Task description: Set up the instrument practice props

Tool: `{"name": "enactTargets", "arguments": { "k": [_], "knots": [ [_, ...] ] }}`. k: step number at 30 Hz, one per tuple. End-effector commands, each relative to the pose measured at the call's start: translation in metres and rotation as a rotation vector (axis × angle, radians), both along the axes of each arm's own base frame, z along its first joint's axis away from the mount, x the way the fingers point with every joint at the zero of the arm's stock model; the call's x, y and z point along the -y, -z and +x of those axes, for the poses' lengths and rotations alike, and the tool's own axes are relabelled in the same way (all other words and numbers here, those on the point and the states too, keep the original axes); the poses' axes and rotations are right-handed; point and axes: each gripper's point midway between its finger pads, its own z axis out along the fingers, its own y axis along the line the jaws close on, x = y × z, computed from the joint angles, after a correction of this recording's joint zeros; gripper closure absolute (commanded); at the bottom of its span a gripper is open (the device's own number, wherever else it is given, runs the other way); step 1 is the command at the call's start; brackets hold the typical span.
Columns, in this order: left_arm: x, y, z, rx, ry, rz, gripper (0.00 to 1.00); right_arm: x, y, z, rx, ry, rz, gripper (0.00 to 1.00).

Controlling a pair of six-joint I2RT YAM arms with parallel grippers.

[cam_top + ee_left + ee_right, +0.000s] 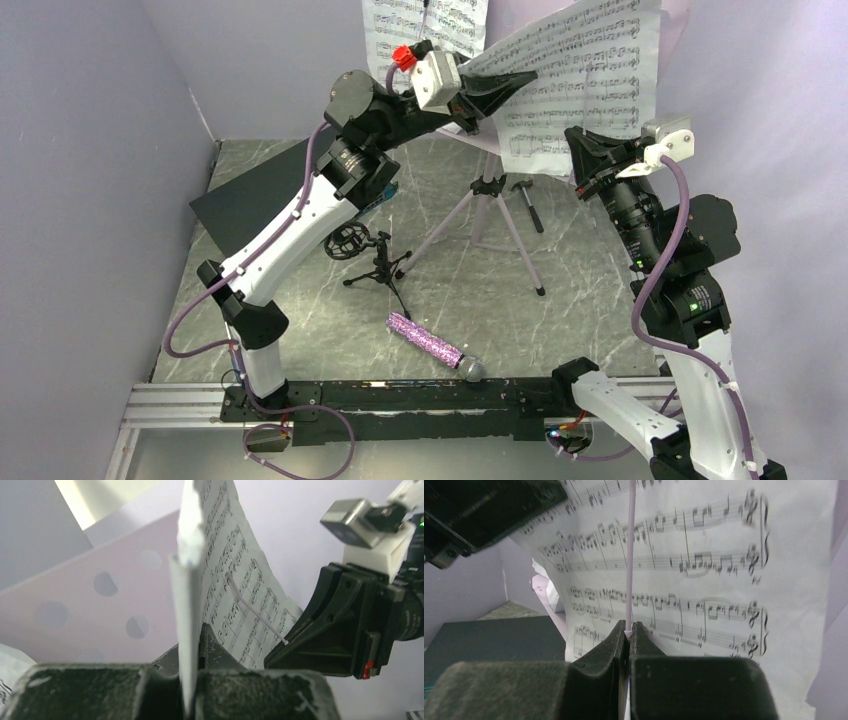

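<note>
Pinching sheet-music page (590, 80) edge: left hand (522, 77)

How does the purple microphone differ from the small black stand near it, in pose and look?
The microphone lies flat on the table; the mic stand stands upright on three legs. The microphone is purple glitter with a grey head; the mic stand is all black. The mic stand's ring mount is empty, the microphone not in it. Both rest on the same table.

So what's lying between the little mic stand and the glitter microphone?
Nothing; bare tabletop between mic stand and microphone, seen in top view.
</note>
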Motion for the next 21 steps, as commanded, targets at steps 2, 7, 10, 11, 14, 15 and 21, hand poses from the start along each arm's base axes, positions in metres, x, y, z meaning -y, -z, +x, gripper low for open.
{"name": "enactTargets", "arguments": {
  "k": [2, 7, 10, 11, 14, 15, 21],
  "knots": [
    [-0.009, -0.03, -0.022, 0.083, 0.055, -0.084, 0.97, -0.003, -0.025, -0.014, 0.083, -0.041, 0.012, 1.0],
    [-0.005, -0.03, -0.02, 0.082, 0.061, -0.083, 0.77, -0.003, -0.024, -0.012, 0.08, -0.041, 0.016, 1.0],
    [-0.003, -0.029, -0.019, 0.079, 0.061, -0.082, 0.62, -0.005, -0.023, -0.012, 0.077, -0.046, 0.017, 1.0],
    [-0.001, -0.027, -0.018, 0.075, 0.059, -0.081, 0.6, -0.005, -0.023, -0.012, 0.077, -0.048, 0.017, 1.0],
    [0.001, -0.025, -0.015, 0.067, 0.056, -0.078, 0.52, -0.004, -0.023, -0.012, 0.077, -0.042, 0.02, 1.0],
    [0.001, -0.024, -0.014, 0.065, 0.055, -0.078, 0.49, -0.003, -0.024, -0.012, 0.08, -0.041, 0.022, 1.0],
    [-0.001, -0.025, -0.016, 0.063, 0.052, -0.084, 0.32, -0.002, -0.025, -0.013, 0.083, -0.036, 0.026, 1.0]
  ]
}}
